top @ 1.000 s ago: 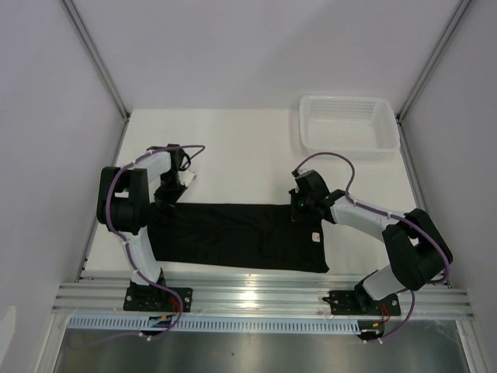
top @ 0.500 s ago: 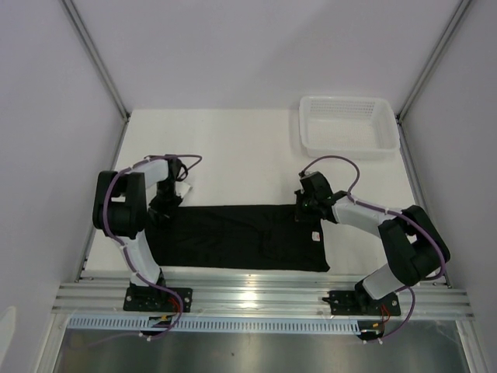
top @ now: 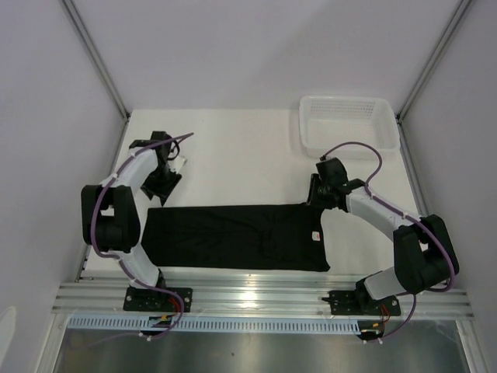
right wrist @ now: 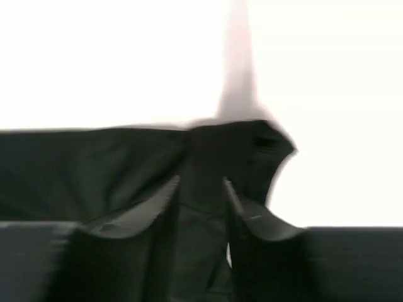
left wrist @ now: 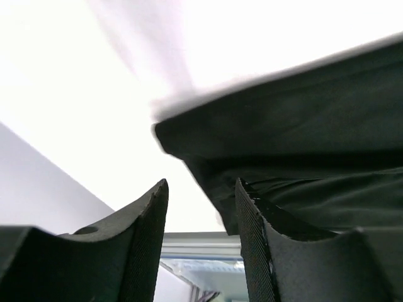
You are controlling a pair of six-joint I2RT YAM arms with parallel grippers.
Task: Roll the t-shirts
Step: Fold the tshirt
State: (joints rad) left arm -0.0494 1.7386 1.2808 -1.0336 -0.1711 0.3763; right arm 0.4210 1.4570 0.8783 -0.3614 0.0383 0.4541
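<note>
T-shirt [top: 233,237], folded into a long black band, lies across the lower middle of the table [top: 241,148].
Top view: the left gripper [top: 165,189] sits just off its upper-left corner and the right gripper [top: 314,200] at its upper-right corner; the white mesh basket [top: 348,99] at upper right shows only its own mesh floor. Left wrist view: fingers [left wrist: 141,239] stand parted, gripping nothing, with bright table between them and cloth at right. Right wrist view, blurred: fingers [right wrist: 141,220] stand parted, released, with dark cloth showing through the gap.

T-shirt [top: 233,237] on table [top: 241,151], basket [top: 349,124] behind
</note>
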